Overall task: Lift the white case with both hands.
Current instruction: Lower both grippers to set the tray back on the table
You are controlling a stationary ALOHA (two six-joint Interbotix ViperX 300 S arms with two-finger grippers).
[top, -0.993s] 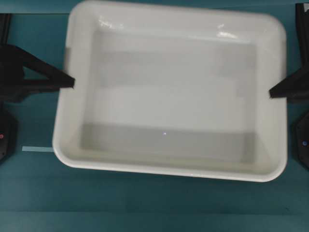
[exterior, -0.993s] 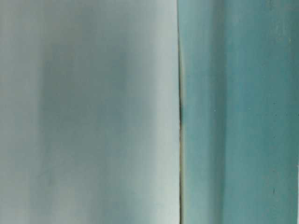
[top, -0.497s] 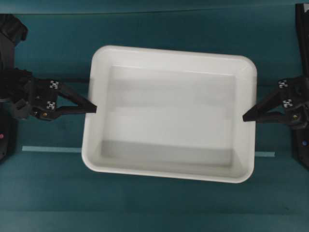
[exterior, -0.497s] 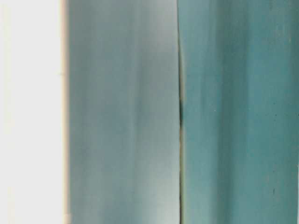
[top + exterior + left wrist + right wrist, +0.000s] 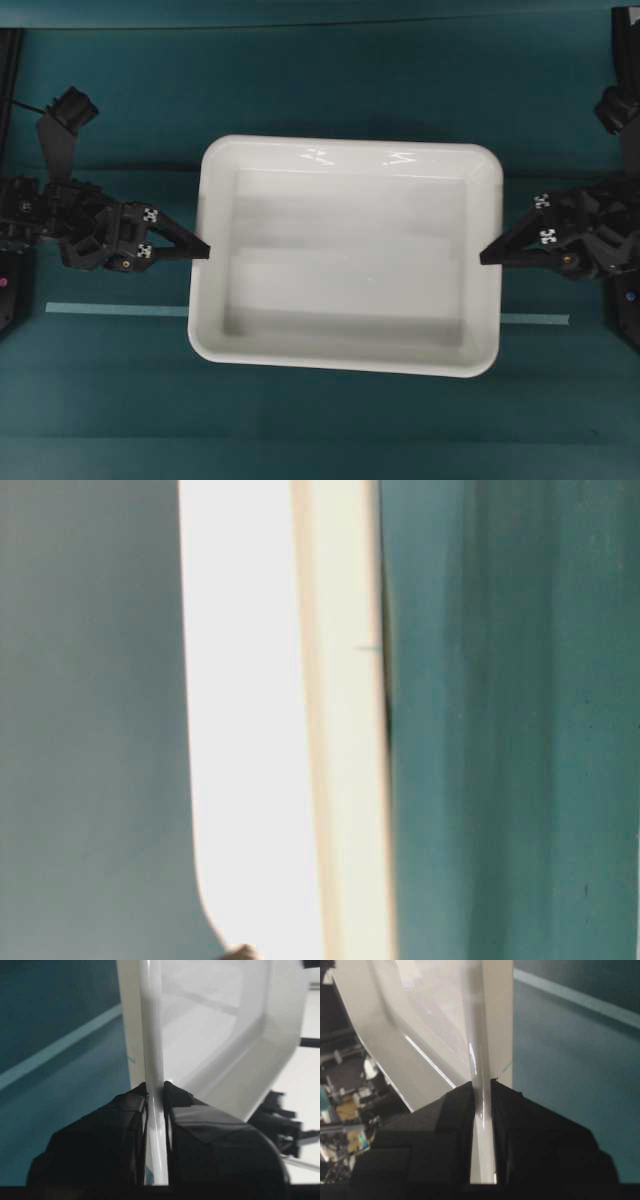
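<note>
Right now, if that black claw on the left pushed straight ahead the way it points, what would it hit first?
The left gripper already clamps the large white plastic tray's rim, so it would meet the tray's sloped side wall first.

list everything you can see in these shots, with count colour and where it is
white case: 1, white, centre of the overhead view, empty inside, held by the rims of its two short sides
tape strip: 1, pale, running across the table behind the case, showing on both sides of it
table: 1, teal, under everything
left gripper: 1, black with white square markers, at the case's left rim, jaws shut on the rim in the left wrist view
right gripper: 1, black with white square markers, at the case's right rim, jaws shut on the rim in the right wrist view
</note>
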